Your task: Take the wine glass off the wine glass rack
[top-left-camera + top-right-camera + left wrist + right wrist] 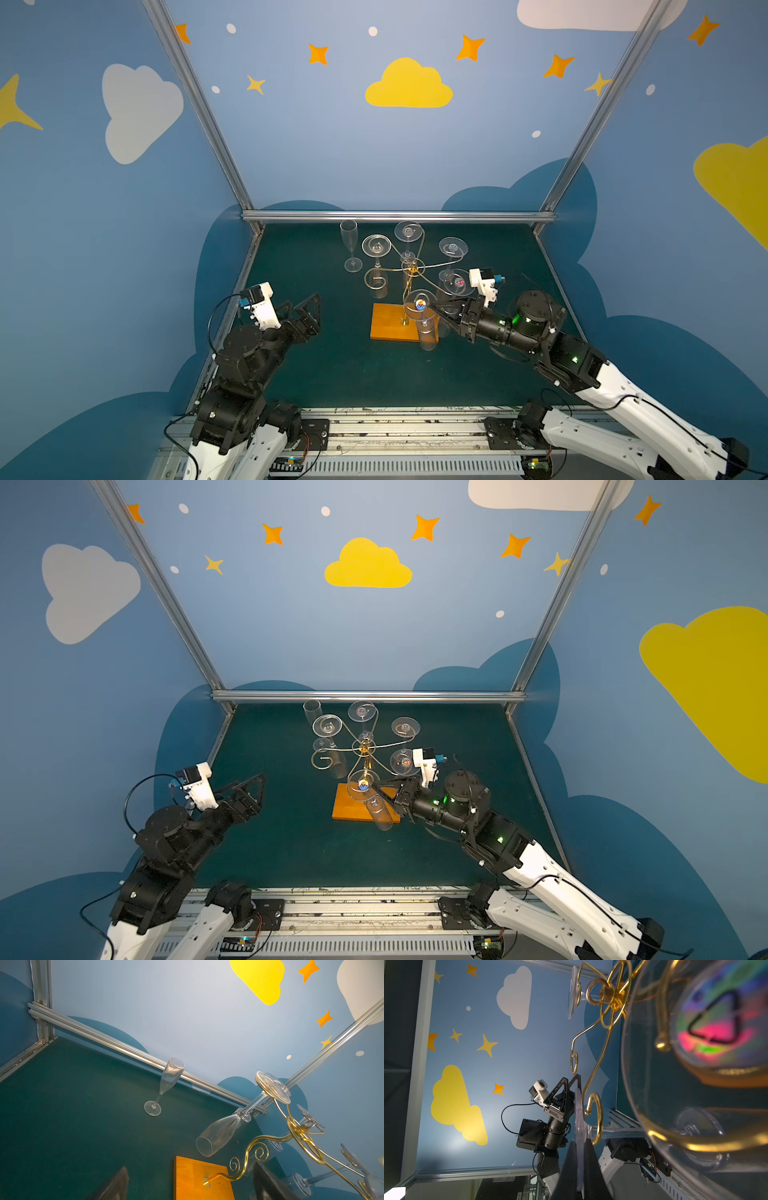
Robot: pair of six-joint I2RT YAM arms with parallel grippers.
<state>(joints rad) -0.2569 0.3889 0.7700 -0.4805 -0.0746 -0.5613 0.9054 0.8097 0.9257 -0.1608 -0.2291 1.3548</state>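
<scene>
Gold wine glass rack, orange-brown base, clear wine glass (rainbow glint), teal tabletop

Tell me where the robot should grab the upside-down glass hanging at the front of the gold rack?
Grip the flat round foot by its rim, coming in from the right, where the right gripper is shut on it. The glass hangs bowl-down with its stem in a curl of the rack, so the foot lies on top, thin enough to pinch edge-on.

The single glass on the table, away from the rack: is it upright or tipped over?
Upright. The glass rests on its round foot on the table, open mouth up.
</scene>
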